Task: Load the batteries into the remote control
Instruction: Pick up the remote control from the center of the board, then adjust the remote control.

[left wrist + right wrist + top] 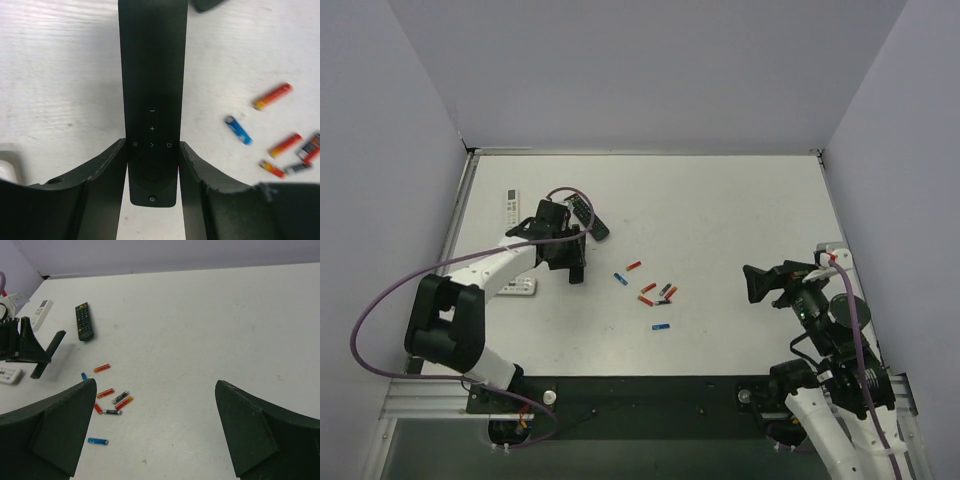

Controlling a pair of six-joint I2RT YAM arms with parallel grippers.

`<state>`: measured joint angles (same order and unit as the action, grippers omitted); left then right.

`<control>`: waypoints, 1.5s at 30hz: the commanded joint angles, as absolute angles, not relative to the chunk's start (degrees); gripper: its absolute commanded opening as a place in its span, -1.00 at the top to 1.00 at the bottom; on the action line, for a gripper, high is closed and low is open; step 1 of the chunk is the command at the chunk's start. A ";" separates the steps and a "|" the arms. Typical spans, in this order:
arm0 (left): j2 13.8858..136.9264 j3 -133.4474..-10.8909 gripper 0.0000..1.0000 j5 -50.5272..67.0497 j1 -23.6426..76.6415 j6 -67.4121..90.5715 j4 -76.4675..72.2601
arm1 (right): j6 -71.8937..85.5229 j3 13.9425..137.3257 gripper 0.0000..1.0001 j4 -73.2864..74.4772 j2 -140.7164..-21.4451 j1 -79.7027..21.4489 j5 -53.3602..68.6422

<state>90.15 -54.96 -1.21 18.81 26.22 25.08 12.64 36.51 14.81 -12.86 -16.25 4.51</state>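
- Top view: the left gripper (pixel 570 258) reaches over the far-left part of the table (pixel 740 200). The remote (pixel 578 272) shows as a dark bar at its fingers, hard to separate from them here.
- A buttoned remote (pixel 588 215) lies just beyond it. One white remote (pixel 513 207) lies further left, and a second white one (pixel 520 287) is beside the left arm.
- The batteries (pixel 655 293) lie loose near the table's middle, to the right of the remote and apart from it. Most are red-orange and two are blue.
- The right gripper (pixel 757 283) hangs at the right side, well apart from the batteries.
- Left wrist: the left fingers (pixel 107 170) press on both long sides of the remote (pixel 152 100), gripping it near its end. Faint key marks show on its face.
- Batteries (pixel 272 96) are scattered to the right, none touching the remote.
- Right wrist: the right fingers (pixel 60 425) stand wide apart with nothing between them, over bare table.
- The batteries (pixel 112 397) lie ahead and left in this view, with one blue battery (pixel 97 441) nearest.
- Far left, the left gripper (pixel 22 345) holds the remote (pixel 47 356) tilted, its shadow on the table. I cannot tell whether its low end touches.
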 commanded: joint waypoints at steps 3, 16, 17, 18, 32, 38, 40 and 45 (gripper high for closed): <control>80.16 -56.24 0.50 17.46 21.35 21.19 24.42 | 20.55 40.17 -1.00 11.78 -23.09 -16.79 17.57; 74.80 -64.95 0.52 32.25 38.49 18.11 21.36 | 39.53 31.82 -1.00 -18.09 -38.49 -18.02 37.96; 75.06 -65.39 0.53 32.86 39.28 18.19 21.01 | 40.51 31.38 -1.00 -21.67 -39.11 -18.54 38.49; 75.15 -66.52 0.53 33.92 40.16 18.19 20.57 | 41.21 31.12 -1.00 -23.54 -40.42 -18.81 39.19; 74.71 -70.49 0.53 39.11 47.46 14.68 20.39 | 47.02 28.56 -0.80 -39.72 -45.53 -24.08 45.17; 73.74 -70.31 0.54 39.29 47.37 14.24 20.74 | 49.92 27.33 -0.29 -43.50 -46.05 -24.52 46.23; 73.30 -69.96 0.54 39.29 47.37 14.50 20.31 | 50.18 27.33 -0.20 -43.94 -46.05 -24.70 47.11; 72.95 -69.35 0.55 39.64 47.29 15.64 18.20 | 50.80 27.51 0.16 -43.68 -45.53 -25.13 47.11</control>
<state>74.85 -67.44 37.87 47.31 15.70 22.72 50.00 27.07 -37.39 -46.06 -24.49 45.32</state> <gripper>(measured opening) 0.514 0.481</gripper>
